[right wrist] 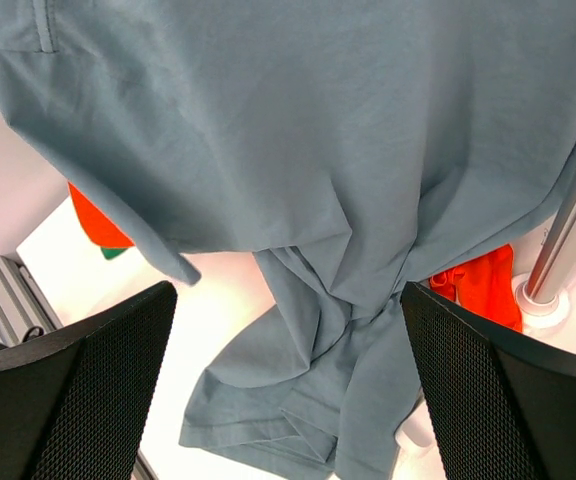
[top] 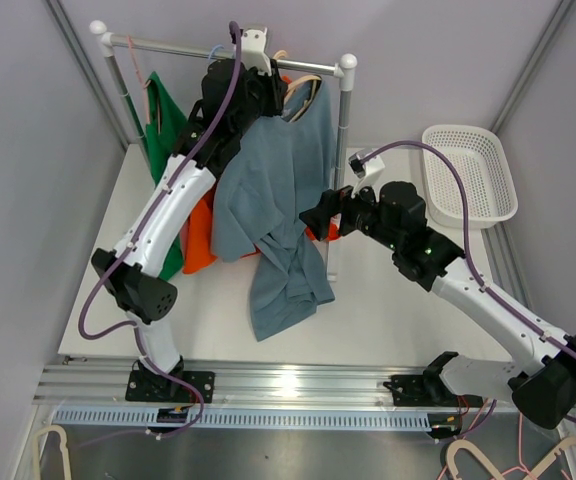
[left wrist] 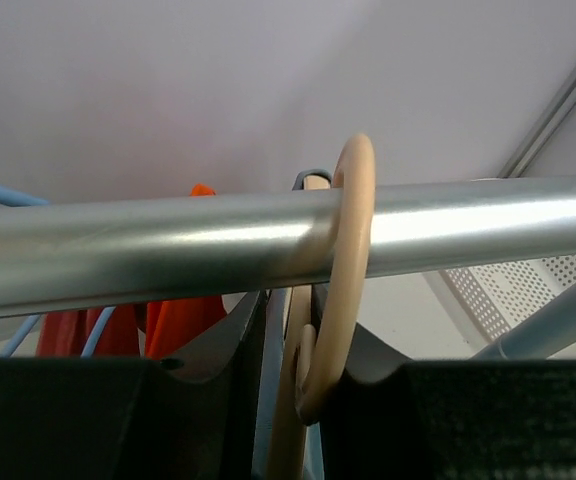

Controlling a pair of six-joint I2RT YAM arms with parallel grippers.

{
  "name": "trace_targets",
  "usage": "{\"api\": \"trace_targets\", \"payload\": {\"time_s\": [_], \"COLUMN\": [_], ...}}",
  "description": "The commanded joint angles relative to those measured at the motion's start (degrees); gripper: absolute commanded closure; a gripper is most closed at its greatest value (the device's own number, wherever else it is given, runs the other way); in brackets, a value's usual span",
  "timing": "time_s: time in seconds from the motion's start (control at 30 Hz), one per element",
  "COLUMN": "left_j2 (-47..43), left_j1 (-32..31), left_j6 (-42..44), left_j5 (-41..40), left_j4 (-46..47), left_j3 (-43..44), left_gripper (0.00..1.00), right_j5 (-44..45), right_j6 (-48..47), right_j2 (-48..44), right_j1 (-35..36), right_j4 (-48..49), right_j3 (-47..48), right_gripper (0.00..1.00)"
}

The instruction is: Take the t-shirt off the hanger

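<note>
At 12 o'clock the left hand (left wrist: 293, 400) is bracketing the wooden hanger (left wrist: 353, 230) on the rail (left wrist: 118, 250); I cannot tell whether it is gripping. The grey t-shirt (top: 273, 190) is hanging there, its hem trailing on the tabletop (top: 388, 310). It is probably light and limp, best pinched near a shoulder. At its 3 o'clock the right hand (top: 318, 215) is gaping wide, holding nothing.

Rack post (top: 343, 120) crowds t-shirt (top: 273, 190); table (top: 388, 310) front free.

soft cloth t-shirt (right wrist: 308, 150), glossy metal rail (left wrist: 168, 245)
</note>
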Motion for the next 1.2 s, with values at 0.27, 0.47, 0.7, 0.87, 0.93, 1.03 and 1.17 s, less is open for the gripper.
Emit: {"api": "trace_targets", "payload": {"time_s": [0.27,0.47,0.7,0.87,0.93,1.03,1.17], "left_j2": [-4.1,-4.8,-5.1,-3.0,-2.4,-3.2,-4.9], "left_j1": [-0.1,-0.1,-0.1,-0.2,-0.3,-0.4,-0.6], "left_j6": [2.3,2.8,3.3,3.0,3.0,2.6,1.9], "left_j5": [-1.6,-1.8,-0.9,0.1,0.2,0.1,-0.3], "left_j4": [-3.2,-5.1,-6.0,-8.4,-9.2,-8.6,-9.6], "left_j3": [-1.0,-0.4,0.6,10.5,13.0,15.1,14.6], "left_gripper": [0.72,0.71,0.99,0.99,0.99,0.99,1.00], "right_j5": [0.2,-0.2,-0.7,-0.9,-0.8,-0.8,-1.0], "right_j6": [1.0,1.5,2.1,2.1,2.1,2.1,2.4], "right_j2": [-1.7,-1.7,-2.1,-2.3,-2.4,-2.6,-2.4], "right_j1": [-0.3,-0.3,-0.2,-0.3,-0.3,-0.4,-0.3], "right_j4": [0.7,0.8,0.9,0.5,0.3,0.2,0.3], "right_j3": [-0.4,-0.7,-1.3,-1.3,-1.3,-1.4,-1.3], "right_gripper": [0.01,0.01,0.01,0.00,0.01,0.01,0.01]}}
